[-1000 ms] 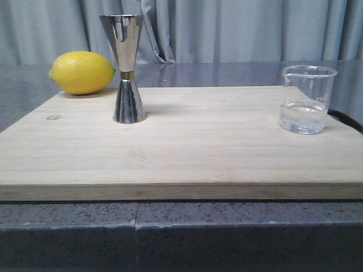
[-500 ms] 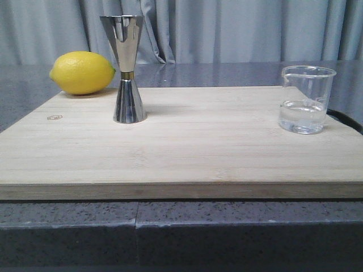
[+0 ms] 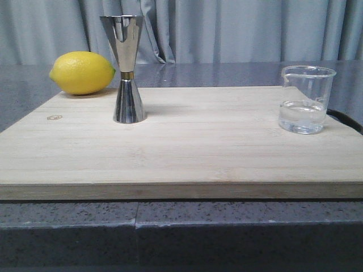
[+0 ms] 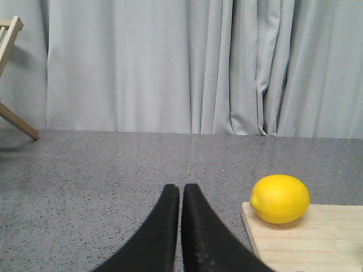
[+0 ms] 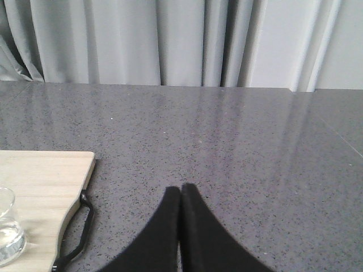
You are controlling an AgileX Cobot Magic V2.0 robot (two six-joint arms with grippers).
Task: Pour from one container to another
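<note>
The small clear glass beaker (image 3: 307, 100), part full of clear liquid, stands upright at the right end of the wooden board (image 3: 187, 147). Its edge also shows in the right wrist view as the beaker (image 5: 8, 235). The tall steel jigger (image 3: 127, 68) with a gold waist band stands upright on the board's left part. Neither gripper appears in the front view. My left gripper (image 4: 181, 190) is shut and empty over the grey counter, left of the board. My right gripper (image 5: 181, 190) is shut and empty over the counter, right of the board.
A yellow lemon (image 3: 83, 72) lies on the board's far left corner, just behind and left of the jigger; the lemon (image 4: 281, 198) also shows in the left wrist view. A black handle loop (image 5: 76, 232) hangs off the board's right end. Grey curtains (image 3: 227, 28) close the back.
</note>
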